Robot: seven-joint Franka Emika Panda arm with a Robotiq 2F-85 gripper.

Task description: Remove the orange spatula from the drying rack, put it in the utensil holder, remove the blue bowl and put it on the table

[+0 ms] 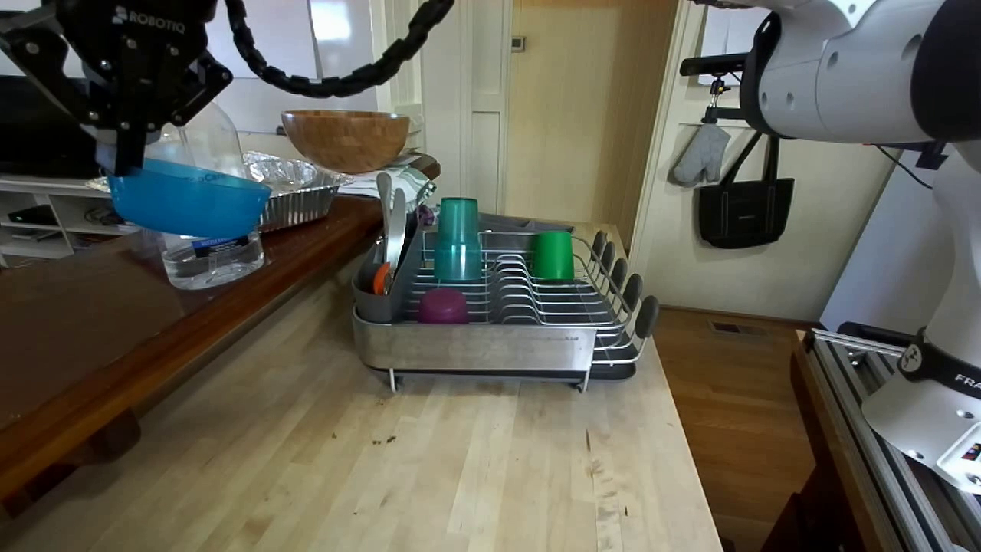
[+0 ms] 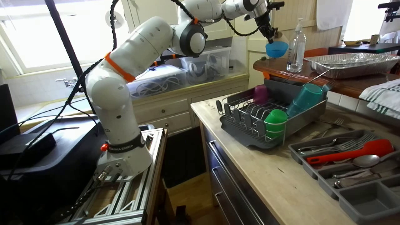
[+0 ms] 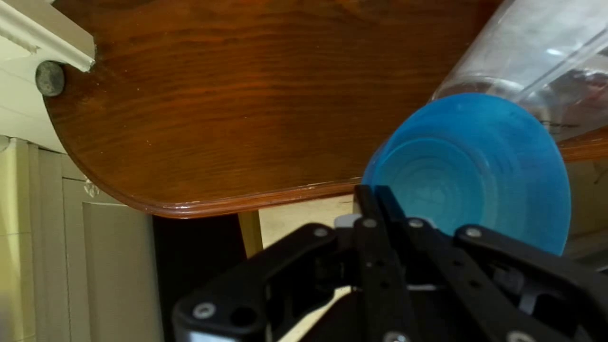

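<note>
One gripper (image 3: 374, 190) pinches the tilted blue bowl (image 3: 479, 166), smooth round plastic, by its thin rim.

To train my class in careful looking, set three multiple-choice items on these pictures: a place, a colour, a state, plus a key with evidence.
1. What does the clear plastic pump bottle stand on?
A. The floor
B. The dark brown wooden counter
C. The wire rack

2. What colour is the long plastic spatula lying across the grey plastic cutlery tray?
A. Green
B. White
C. Red-orange

3. How does the black two-fingered gripper stand?
A. Shut on the shallow blue plastic bowl
B. Wide open
C. Shut on a green cup

1 B: both exterior views show its base there.
2 C: an exterior view shows it.
3 A: the wrist view shows jaws together at the bowl's rim.
</note>
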